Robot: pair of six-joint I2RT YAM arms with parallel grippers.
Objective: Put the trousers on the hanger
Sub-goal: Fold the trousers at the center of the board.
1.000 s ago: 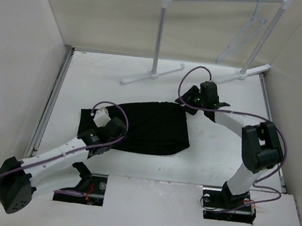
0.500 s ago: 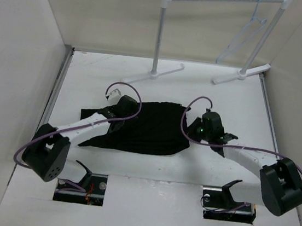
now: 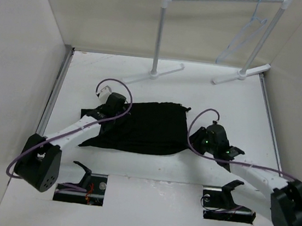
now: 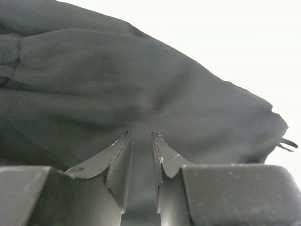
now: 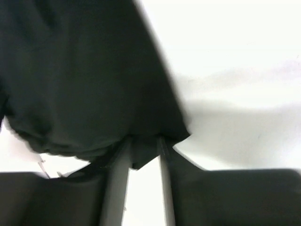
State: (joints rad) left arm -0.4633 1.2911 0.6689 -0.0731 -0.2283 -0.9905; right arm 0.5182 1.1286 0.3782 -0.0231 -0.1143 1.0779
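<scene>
The garment rack (image 3: 160,31) stands at the far end of the white table (image 3: 224,100), a slender white tube frame with two posts and splayed feet. The hanger (image 3: 239,40) hangs from the rack's rail at its right end, close beside the right post, tilted, its lower corner dropping towards that post's foot.

The trousers (image 3: 144,126) lie flat on the table in front of the rack, well apart from its feet, folded into a broad dark block that sits roughly below the left post. They do not touch the hanger.

The left gripper (image 4: 141,136) is moving above the left-middle part of the cloth. In the left wrist view its fingers stand nearly together, with only a narrow slit between the tips. Dark cloth fills that slit, but whether any of it is pinched cannot be told.

The right gripper (image 5: 143,141) is at the corner of the cloth on the right-post side and farthest from the rack. Its fingers are drawn close, and a dark corner of the trousers sits between the tips — loose there, the white table showing below it.
</scene>
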